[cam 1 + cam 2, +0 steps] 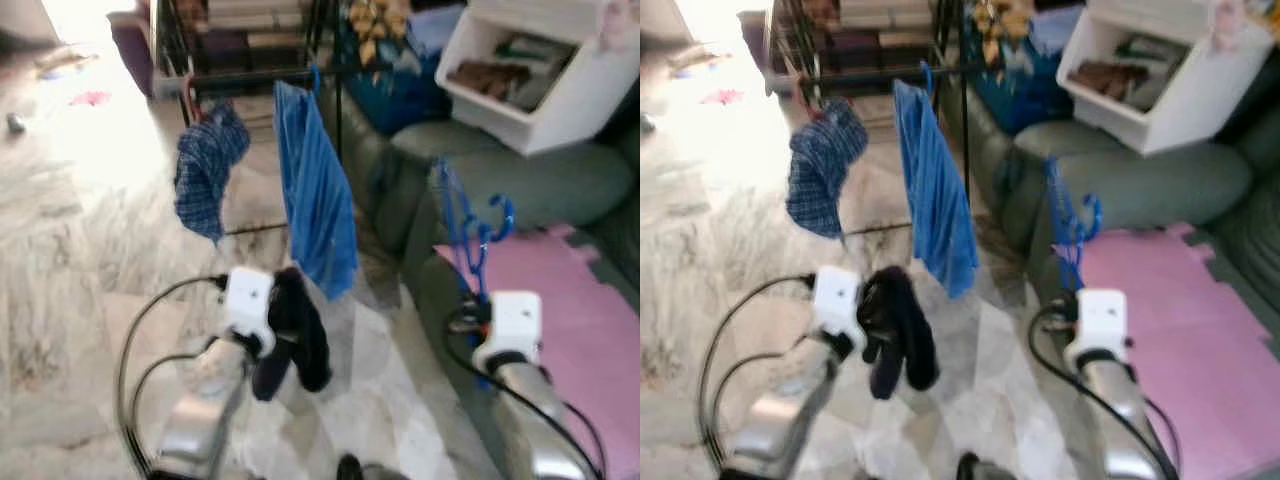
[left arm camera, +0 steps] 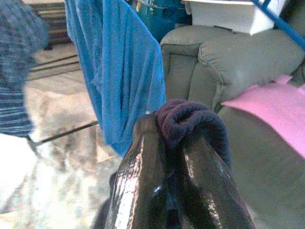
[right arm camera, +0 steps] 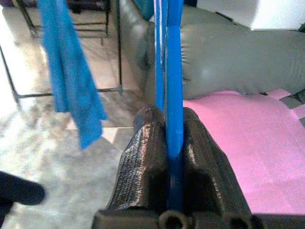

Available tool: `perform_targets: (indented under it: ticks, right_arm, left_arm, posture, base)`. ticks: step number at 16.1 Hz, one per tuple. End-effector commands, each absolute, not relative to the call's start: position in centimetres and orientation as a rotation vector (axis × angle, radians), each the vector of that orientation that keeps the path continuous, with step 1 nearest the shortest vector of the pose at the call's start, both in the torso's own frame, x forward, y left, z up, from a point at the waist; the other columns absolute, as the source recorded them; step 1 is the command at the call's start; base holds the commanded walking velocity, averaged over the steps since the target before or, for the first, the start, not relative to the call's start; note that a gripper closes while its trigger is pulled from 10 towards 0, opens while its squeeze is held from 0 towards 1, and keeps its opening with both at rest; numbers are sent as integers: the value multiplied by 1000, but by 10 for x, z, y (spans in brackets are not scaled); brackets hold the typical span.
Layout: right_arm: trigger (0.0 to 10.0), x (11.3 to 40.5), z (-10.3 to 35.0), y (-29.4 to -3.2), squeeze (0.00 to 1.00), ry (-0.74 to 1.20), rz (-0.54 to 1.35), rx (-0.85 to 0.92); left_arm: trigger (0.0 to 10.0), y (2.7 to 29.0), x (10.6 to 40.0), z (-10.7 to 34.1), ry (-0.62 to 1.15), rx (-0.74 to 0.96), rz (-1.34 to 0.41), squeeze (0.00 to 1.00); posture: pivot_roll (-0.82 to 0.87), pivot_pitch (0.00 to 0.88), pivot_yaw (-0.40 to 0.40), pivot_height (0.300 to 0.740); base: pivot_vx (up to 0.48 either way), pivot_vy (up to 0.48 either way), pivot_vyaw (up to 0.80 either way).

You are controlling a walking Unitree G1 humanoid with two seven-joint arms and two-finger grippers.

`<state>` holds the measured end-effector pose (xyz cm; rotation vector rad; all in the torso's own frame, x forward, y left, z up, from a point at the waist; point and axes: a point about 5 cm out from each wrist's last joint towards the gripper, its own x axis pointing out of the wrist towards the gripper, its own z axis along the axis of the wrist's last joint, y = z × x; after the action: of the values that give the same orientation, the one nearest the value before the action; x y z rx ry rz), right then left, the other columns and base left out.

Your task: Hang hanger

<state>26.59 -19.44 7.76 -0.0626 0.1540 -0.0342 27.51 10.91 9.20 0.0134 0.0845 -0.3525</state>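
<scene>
We see our right gripper [image 3: 174,143] raised near the right of the scene, its two black fingers [image 3: 143,157] pressed tight against the blue hanger [image 1: 470,235], which stands upright between them with its hook out to the right, in front of the grey-green sofa [image 1: 540,180]. Our left gripper [image 2: 178,157] is raised on the near left, its fingers closed together on a dark navy garment [image 1: 295,335] that bunches over the fingertips and droops down below the white wrist housing. Farther off, a black drying rack [image 1: 335,100] stands on the marble floor [image 1: 80,260], just left of the sofa's arm; a blue towel [image 1: 315,195] hangs from its rail, and a blue checked cloth [image 1: 205,165] hangs to the left of the towel. The hanger is well apart from the rail, to the right of the towel and nearer to us. A pink mat [image 1: 590,320] covers the sofa seat beside our right arm, and a white bin [image 1: 545,70] sits atop the sofa back at the far right.
</scene>
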Motion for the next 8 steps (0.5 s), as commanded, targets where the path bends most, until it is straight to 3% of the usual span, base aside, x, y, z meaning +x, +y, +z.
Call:
perform_targets:
  ticks: [1,6,8]
  right_arm:
    - [10000,268,81,-197,0,151,-44,-56]
    - [10000,270,80,-197,0,155,-50,-57]
    - [10000,271,80,-197,0,159,-51,-60]
  left_arm:
    - [10000,108,276,96,62,5,-356,0]
    - [10000,107,277,97,60,6,-351,0]
    - [10000,107,278,98,56,-2,-354,0]
  posture:
    - [-11,96,-16,740]
    - [-9,99,-16,740]
    - [-12,98,-17,740]
  base:
    - [-345,0,0]
    - [-342,0,0]
    - [0,0,0]
